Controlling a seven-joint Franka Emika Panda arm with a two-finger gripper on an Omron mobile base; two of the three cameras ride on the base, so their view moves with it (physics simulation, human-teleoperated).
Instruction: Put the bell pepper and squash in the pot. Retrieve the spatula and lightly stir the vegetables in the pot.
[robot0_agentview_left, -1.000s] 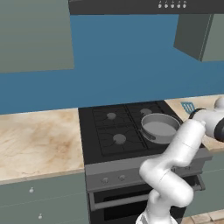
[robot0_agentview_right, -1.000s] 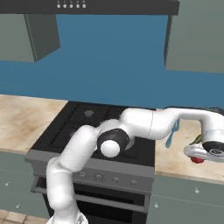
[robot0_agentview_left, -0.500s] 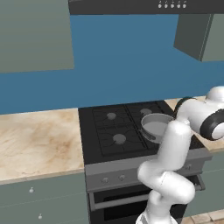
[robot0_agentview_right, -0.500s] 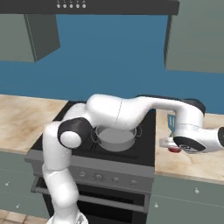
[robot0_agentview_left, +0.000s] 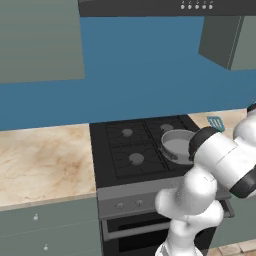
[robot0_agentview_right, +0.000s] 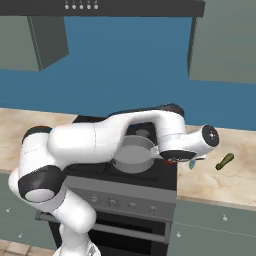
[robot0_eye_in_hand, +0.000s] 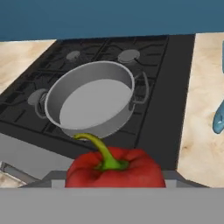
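Observation:
The red bell pepper (robot0_eye_in_hand: 114, 168) with its green stem sits at the bottom of the hand view, and my gripper (robot0_agentview_right: 171, 161) is shut on it. The fingertips show on either side of the pepper. The hand hovers just off the right rim of the grey pot (robot0_eye_in_hand: 92, 98), over the stove's front right. The pot (robot0_agentview_right: 132, 155) stands on the front right burner, and its light inside shows nothing in it. The dark green squash (robot0_agentview_right: 224, 161) lies on the counter to the right. The teal spatula (robot0_agentview_left: 216, 122) lies on that counter too, with its handle (robot0_eye_in_hand: 218, 118) at the hand view's right edge.
The black stove (robot0_agentview_left: 127, 150) has three free burners to the left of and behind the pot. Marble counter (robot0_agentview_left: 40, 160) runs on both sides. Grey wall cabinets (robot0_agentview_right: 222, 40) and a hood (robot0_agentview_left: 165, 6) hang high above.
My arm has swung left from over the right counter toward the stove, carrying the bell pepper with it. The pot, squash and spatula have stayed put.

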